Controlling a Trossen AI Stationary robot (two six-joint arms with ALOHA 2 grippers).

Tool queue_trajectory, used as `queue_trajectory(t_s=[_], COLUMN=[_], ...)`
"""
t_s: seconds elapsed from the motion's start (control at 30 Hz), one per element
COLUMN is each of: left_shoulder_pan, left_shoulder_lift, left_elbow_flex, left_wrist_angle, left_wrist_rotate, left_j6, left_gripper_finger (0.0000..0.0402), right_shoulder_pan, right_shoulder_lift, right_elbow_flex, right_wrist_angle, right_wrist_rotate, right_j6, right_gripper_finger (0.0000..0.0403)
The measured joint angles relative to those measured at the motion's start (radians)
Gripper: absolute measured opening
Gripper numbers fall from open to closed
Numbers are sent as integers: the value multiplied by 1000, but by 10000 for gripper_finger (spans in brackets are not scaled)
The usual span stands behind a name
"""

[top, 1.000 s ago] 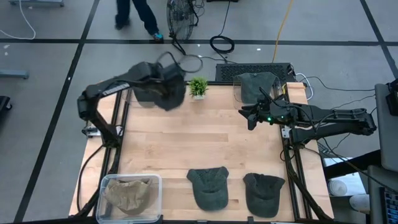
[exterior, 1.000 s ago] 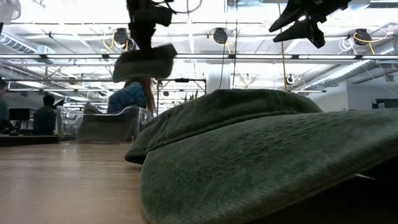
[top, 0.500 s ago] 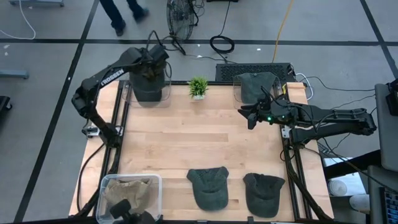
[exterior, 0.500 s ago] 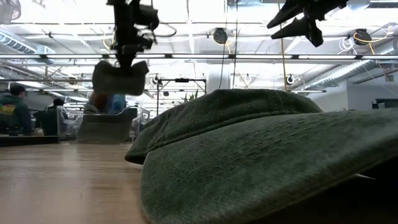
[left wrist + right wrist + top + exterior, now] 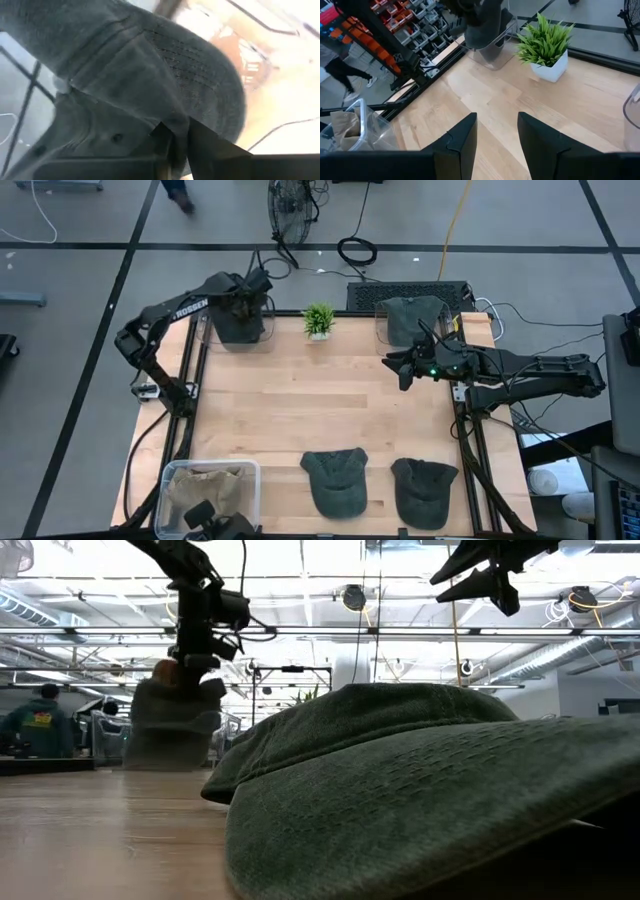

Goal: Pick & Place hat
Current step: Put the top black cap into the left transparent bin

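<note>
Left jaws: my left gripper (image 5: 175, 142) is pinched closed on a fold of the dark green hat (image 5: 165, 65), at the table's far left corner.
Hat position: I read it as hanging inside or just over the clear bin (image 5: 236, 328) there; in the low view the hat (image 5: 172, 720) overlaps the bin walls, and I cannot tell if it touches the bottom.
Right jaws: my right gripper (image 5: 495, 137) hovers spread apart and empty over the table (image 5: 330, 400), near the far right bin with another hat (image 5: 412, 318).
Risk, release: if I open too high, I judge the brim may catch the bin rim and drape over the edge.
Risk, snag: fabric could cling to the fingers as I lift and drag the hat out again.
Risk, bin: pressing lower could shove the light bin toward the small plant (image 5: 319, 319) beside it.
Writing: white lettering on the left arm (image 5: 185, 307), seemingly "ROSSEN"; nothing readable on the hats.
</note>
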State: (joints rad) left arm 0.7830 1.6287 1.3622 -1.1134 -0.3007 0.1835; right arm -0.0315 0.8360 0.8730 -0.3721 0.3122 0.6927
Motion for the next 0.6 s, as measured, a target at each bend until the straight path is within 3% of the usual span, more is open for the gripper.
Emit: queue_trajectory(t_s=[0.13, 0.37, 0.6], left_shoulder_pan=[-5, -33, -50], left_shoulder_lift=[0, 0, 0], left_elbow_flex=[-56, -85, -83], left_wrist_angle=[13, 18, 4], left_wrist_rotate=[37, 12, 148], left_j6=[20, 22, 3], left_gripper_finger=[65, 122, 180], right_shoulder_pan=[0, 0, -2], right_shoulder_lift=[0, 0, 0], right_elbow_flex=[0, 0, 0], right_wrist_angle=[-10, -31, -29], right_wrist_rotate=[4, 6, 40], right_j6=[-1, -6, -24], right_gripper_finger=[130, 130, 130])
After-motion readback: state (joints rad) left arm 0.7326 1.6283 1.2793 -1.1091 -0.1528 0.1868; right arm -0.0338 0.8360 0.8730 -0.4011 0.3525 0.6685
